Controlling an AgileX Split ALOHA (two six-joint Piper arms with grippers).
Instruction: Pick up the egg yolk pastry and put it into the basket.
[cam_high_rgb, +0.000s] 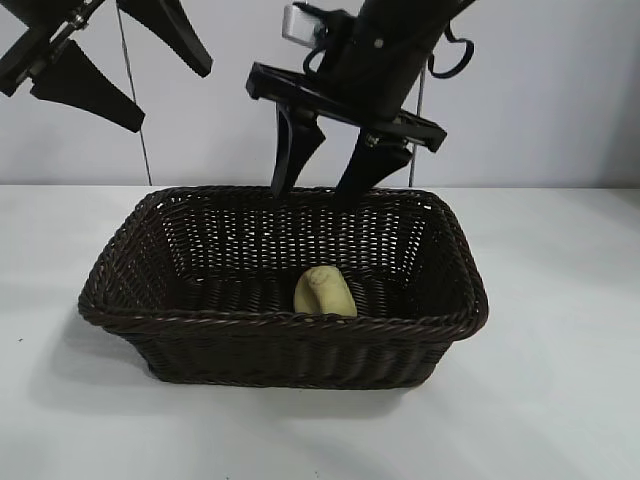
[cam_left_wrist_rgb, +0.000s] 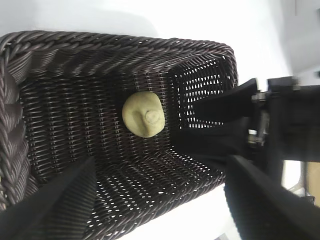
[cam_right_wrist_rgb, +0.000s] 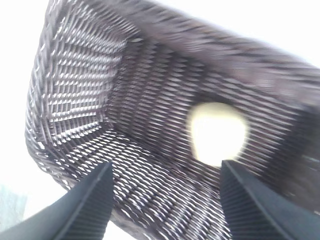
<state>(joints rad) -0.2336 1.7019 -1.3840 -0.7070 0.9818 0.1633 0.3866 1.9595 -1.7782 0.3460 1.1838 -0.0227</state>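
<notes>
- Pastry (cam_high_rgb: 325, 292) lies on the floor of the basket (cam_high_rgb: 283, 330), close to its near wall.
- We see the right end effector (cam_high_rgb: 335, 170) above the far rim, fingers spread, holding nothing.
- We see the left end effector (cam_high_rgb: 125, 65) raised at upper left, fingers spread, empty.
- Basket stands on the white bench (cam_high_rgb: 560, 380).

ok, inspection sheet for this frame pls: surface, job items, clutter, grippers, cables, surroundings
Surface: white table, bare around the basket.
Job's things: egg yolk pastry lies on the floor of the basket, near its front wall, free of any gripper.
Clutter: nothing seen.
Grippers: right gripper open and empty, above the basket's back rim; left gripper open and empty, parked high at the exterior view's top left.
Cables: thin dark line hangs behind the left arm; a dark loop beside the right arm.
Surroundings: plain pale wall.
</notes>
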